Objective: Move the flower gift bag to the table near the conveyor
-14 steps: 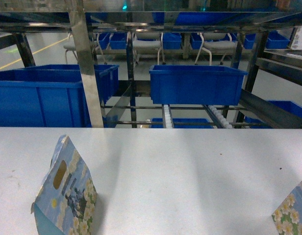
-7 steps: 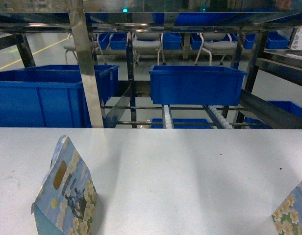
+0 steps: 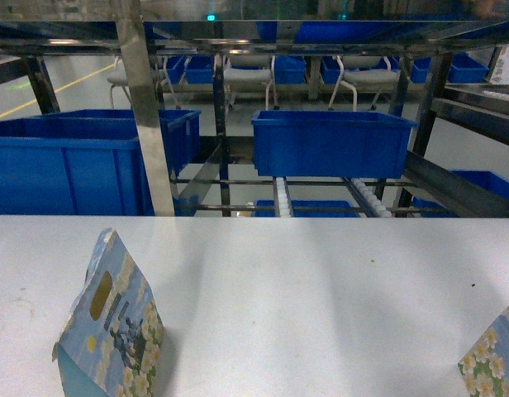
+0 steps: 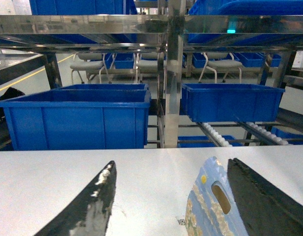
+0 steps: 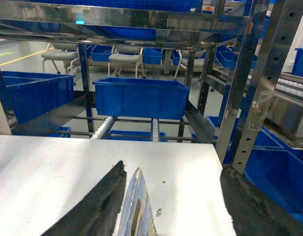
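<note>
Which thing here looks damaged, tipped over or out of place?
Nothing stands out. Both gift bags, left and right, stand upright on the table, and the blue bin sits squarely on the conveyor.

In front of me is a wide white table [image 3: 321, 289] with a matte top and a few tiny dark specks. Two flower gift bags stand upright on it. One flower gift bag [image 3: 110, 327] sits near my left front corner, pale blue with white blossoms and an oval handle cut-out. The second bag [image 3: 494, 360] stands at the right edge, only partly in view. The table's far edge meets the steel conveyor [image 3: 321, 194] rack.
</note>
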